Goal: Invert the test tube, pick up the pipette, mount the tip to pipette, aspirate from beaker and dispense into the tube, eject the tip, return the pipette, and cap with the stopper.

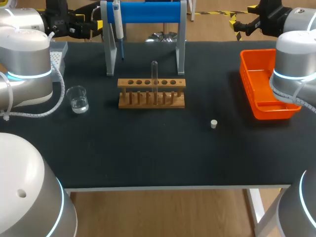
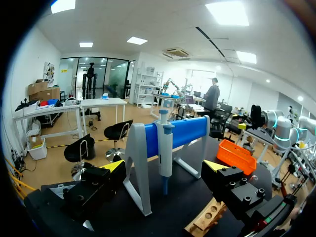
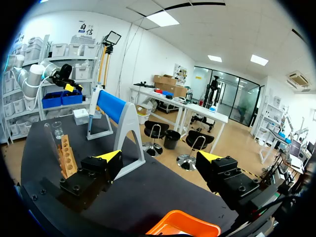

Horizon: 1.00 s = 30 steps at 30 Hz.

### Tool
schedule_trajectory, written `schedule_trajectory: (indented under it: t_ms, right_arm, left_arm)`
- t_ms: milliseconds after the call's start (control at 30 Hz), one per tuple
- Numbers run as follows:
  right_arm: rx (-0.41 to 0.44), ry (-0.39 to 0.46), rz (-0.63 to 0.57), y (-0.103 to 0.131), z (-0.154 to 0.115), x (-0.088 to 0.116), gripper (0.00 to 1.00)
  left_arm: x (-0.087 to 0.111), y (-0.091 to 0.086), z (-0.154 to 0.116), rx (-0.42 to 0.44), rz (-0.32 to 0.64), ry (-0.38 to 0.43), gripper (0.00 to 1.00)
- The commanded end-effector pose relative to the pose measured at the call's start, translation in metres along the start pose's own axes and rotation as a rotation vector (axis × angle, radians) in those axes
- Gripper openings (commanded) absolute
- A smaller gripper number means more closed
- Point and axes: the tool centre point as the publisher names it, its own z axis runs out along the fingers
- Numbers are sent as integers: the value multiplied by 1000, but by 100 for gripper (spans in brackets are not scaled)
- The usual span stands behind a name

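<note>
A clear test tube (image 1: 154, 79) stands in the wooden rack (image 1: 151, 94) mid-table. The pipette (image 1: 117, 19) hangs on the blue stand (image 1: 148, 12) behind it. A beaker (image 1: 78, 98) of clear liquid sits left of the rack, and a small white stopper (image 1: 214, 124) lies to the rack's front right. My left gripper (image 1: 98, 24) hovers open at the back left, and its wrist view shows the pipette (image 2: 165, 153) just ahead of its spread fingers (image 2: 164, 168). My right gripper (image 1: 236, 24) is open at the back right, empty (image 3: 159, 157), far from the rack (image 3: 66, 155).
An orange tray (image 1: 264, 84) sits at the right edge, under my right arm. A grey tip box (image 1: 58, 52) is at the back left by the left arm. Bare black table lies in front of the rack.
</note>
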Motion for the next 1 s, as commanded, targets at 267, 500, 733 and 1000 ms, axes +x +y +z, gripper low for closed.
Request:
schedule_trajectory:
  t_ms: [267,500,733,1000]
  right_arm:
    - [1,0,0,0,0,0,100]
    - [1,0,0,0,0,0,100]
    - [-3,16,-2,0,-2,7,100]
    - [-63,150,-38,-4,-24,84,100]
  left_arm:
    - [0,1,1,2,1,-2,100]
    - [0,1,1,2,1,-2,100]
    - [0,1,1,2,1,-2,100]
    - [0,1,1,2,1,-2,100]
